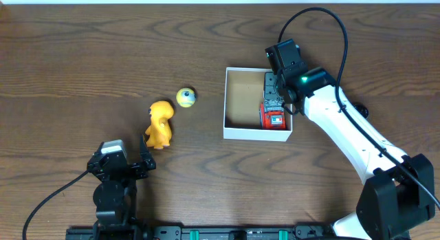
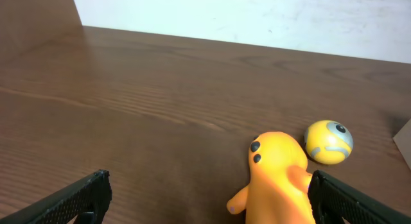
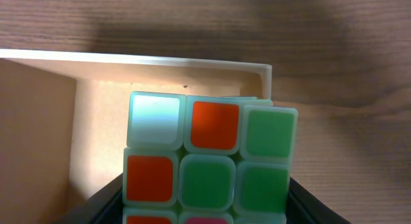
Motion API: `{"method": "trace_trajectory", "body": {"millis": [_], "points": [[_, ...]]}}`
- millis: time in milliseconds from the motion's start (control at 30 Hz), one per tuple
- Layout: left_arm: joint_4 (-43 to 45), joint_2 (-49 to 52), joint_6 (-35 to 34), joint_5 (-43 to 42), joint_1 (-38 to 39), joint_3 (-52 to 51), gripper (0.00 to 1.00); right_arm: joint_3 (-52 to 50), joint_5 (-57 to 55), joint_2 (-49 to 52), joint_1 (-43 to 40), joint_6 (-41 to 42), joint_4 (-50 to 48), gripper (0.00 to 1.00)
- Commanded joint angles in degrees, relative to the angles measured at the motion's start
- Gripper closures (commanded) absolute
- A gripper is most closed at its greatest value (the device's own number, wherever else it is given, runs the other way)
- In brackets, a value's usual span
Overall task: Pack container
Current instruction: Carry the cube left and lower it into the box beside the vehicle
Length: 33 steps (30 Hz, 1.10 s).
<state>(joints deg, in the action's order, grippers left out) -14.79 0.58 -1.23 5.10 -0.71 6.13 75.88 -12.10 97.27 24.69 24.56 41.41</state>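
The right pincer [image 1: 273, 108] is clenched on a puzzle cube [image 1: 273, 118], its dark fingers [image 3: 96, 203] pressed against the cube's two sides at the bottom of the right wrist view, jaws part-way apart to the cube's width. The cube [image 3: 212, 160] shows green, orange and pale tiles there. From overhead it is held up over the right side of the container. The container, white-walled with a brown inside, rests on the counter [image 1: 82, 61] right of centre; its far wall [image 3: 160, 57] runs across the wrist view above the cube. The left pincer [image 1: 119, 157], at the lower left of the overhead frame, is released, its jaws spread wide and holding nothing. Its fingers [image 2: 77, 198] frame the lower corners of the left wrist view. Just ahead of it lies a yellow toy figure [image 2: 279, 179], touching neither finger as far as I can tell. Near the figure's head sits a yellow ball [image 2: 329, 142] with grey-blue markings, between the figure [image 1: 159, 123] and the container.
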Motion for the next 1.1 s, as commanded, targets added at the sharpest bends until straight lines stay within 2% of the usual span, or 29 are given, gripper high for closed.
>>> {"method": "trace_trajectory", "body": {"millis": [0, 267, 667, 1067], "points": [[-0.31, -0.35, 0.81, 0.46, -0.35, -1.44, 0.02, 0.17, -1.42, -0.04, 0.24, -0.39, 0.20, 0.51], [-0.31, -0.35, 0.81, 0.46, -0.35, -1.44, 0.02, 0.13, -1.42, 1.05, 0.24, -0.39, 0.17, 0.56], [-0.31, -0.35, 0.81, 0.46, -0.35, -1.44, 0.02, 0.13, -2.82, 5.49, 0.24, -0.39, -0.35, 0.55], [-0.31, -0.35, 0.81, 0.46, -0.35, -1.44, 0.02, 0.13, -4.02, 5.49, 0.24, -0.28, -1.31, 0.57]]}}
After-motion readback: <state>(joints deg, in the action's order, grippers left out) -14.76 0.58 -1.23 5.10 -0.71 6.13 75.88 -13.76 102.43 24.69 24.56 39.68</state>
